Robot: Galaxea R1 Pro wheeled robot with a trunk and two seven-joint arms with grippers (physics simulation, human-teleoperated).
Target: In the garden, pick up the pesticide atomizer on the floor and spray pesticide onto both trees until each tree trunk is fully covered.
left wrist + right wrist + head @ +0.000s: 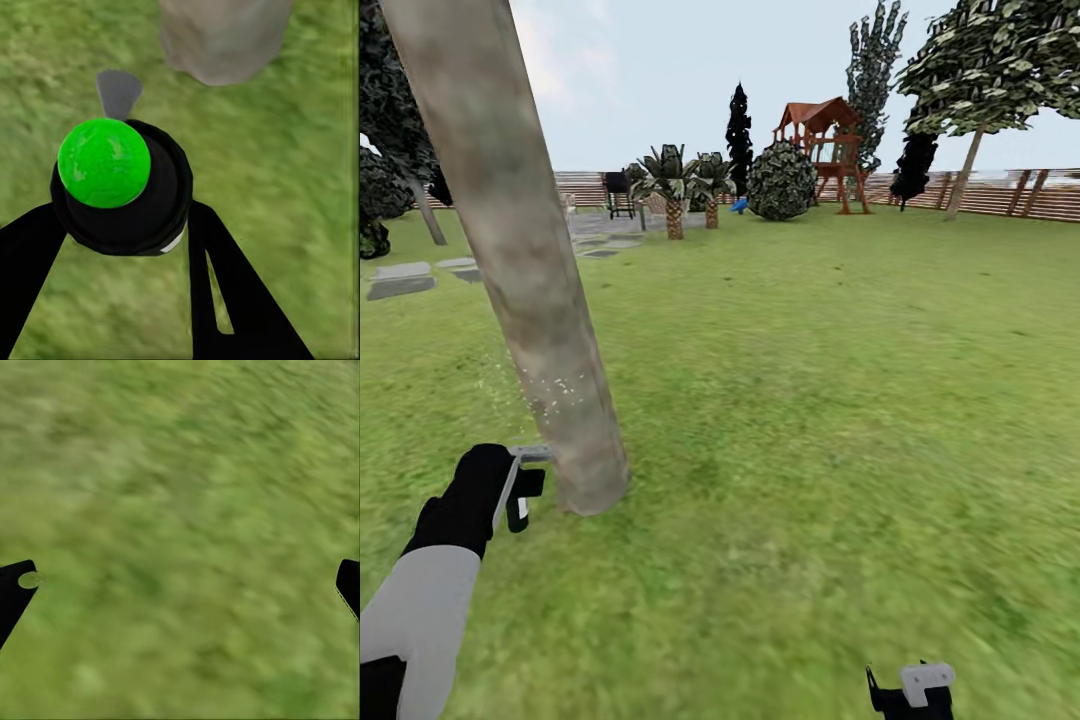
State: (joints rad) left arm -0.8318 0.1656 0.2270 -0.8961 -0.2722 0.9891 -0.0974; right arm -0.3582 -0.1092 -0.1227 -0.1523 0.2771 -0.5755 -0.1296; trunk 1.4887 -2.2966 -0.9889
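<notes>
The nearest tree trunk (530, 300), thick and beige-grey, leans up from the grass in the left half of the head view. White pesticide specks (552, 388) dot its lower part. My left gripper (520, 488) is shut on the pesticide atomizer (120, 187), a black body with a green top and a grey nozzle (536, 453) held well clear of the trunk. The trunk base (225, 37) lies past the nozzle in the left wrist view. A second tree (966, 170) stands far off by the fence. My right gripper (180, 589) hangs open over bare grass.
Green lawn (840, 400) stretches ahead and to the right. Grey slabs (402, 280) lie at the left. Short palms (674, 190), a round bush (782, 182), a red play tower (826, 150) and the brown slat fence (1000, 195) line the far edge.
</notes>
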